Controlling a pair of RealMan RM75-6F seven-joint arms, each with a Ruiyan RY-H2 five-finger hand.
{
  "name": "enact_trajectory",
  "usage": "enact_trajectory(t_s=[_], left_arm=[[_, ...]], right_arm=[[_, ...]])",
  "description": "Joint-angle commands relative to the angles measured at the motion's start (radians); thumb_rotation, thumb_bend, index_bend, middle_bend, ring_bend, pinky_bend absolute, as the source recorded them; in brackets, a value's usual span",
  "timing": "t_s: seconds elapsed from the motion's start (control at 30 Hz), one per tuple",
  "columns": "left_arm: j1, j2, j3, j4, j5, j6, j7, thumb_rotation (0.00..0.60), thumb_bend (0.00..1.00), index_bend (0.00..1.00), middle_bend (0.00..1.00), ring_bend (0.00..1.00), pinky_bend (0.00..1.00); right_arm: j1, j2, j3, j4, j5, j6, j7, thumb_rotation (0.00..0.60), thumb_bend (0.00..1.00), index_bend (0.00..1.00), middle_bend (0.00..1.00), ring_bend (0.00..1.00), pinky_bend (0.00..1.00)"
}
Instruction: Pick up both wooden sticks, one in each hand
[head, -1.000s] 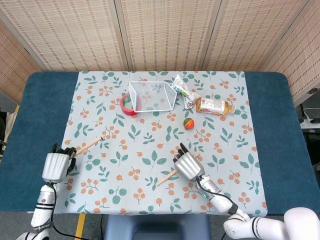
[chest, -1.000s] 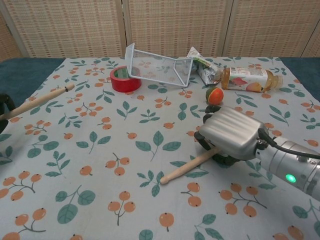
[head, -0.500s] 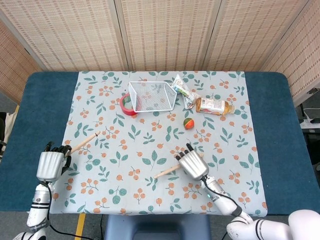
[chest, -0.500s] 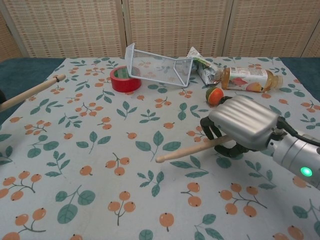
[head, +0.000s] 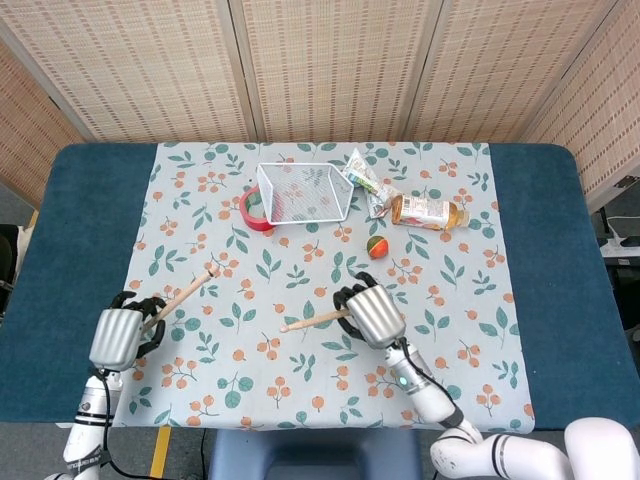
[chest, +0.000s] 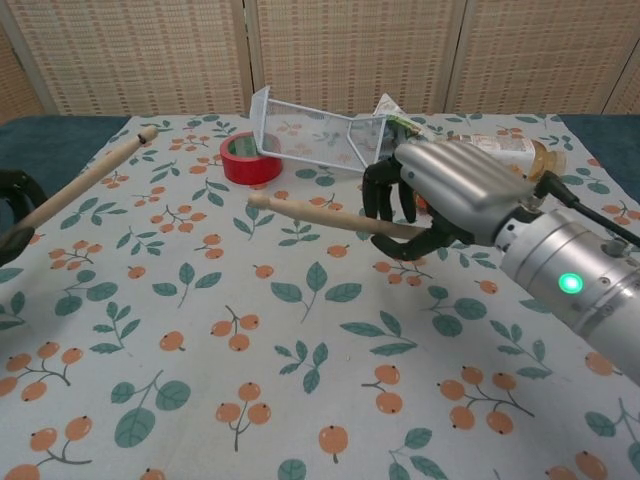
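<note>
Both hands rose: right hand (chest: 455, 195) clamped a slender round wooden stick (chest: 320, 215), left hand (head: 122, 334) gripped another wooden stick (head: 182, 293); tipped white wire basket (head: 303, 192) held nothing.

left wooden stick (head: 183, 293) tilted, right wooden stick (head: 316, 320) level

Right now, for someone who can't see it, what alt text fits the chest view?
The right hand holds a wooden stick above a floral tablecloth, while a second stick angles up at the left edge. Behind sit red tape and a tipped wire basket.
</note>
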Motion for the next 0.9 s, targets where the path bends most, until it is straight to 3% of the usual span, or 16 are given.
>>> enact_trajectory(t_s=[0.03,0.27,0.43,0.9], left_arm=[[-0.024,0.005,-0.014,-0.073,0.017,-0.010,0.036,0.600,0.62,0.85,0.91,0.60,0.28],[-0.058,-0.007,-0.041,-0.147,0.001,-0.035,0.117,0.600,0.62,0.85,0.91,0.60,0.28],[-0.063,-0.027,-0.028,-0.177,0.004,-0.040,0.146,0.600,0.62,0.85,0.91,0.60,0.28],[-0.068,-0.077,0.007,-0.164,0.045,-0.032,0.205,0.600,0.62,0.85,0.91,0.60,0.28]], right_arm=[[0.038,-0.051,0.043,-0.003,0.033,-0.015,0.015,0.600,0.30,1.00,0.84,0.57,0.28],[0.085,-0.129,0.090,0.011,0.091,-0.039,0.017,0.600,0.30,1.00,0.84,0.57,0.28],[0.105,-0.168,0.109,0.035,0.122,-0.044,0.026,0.600,0.30,1.00,0.84,0.57,0.28],[0.118,-0.164,0.106,0.048,0.152,-0.043,0.022,0.600,0.30,1.00,0.84,0.57,0.28]])
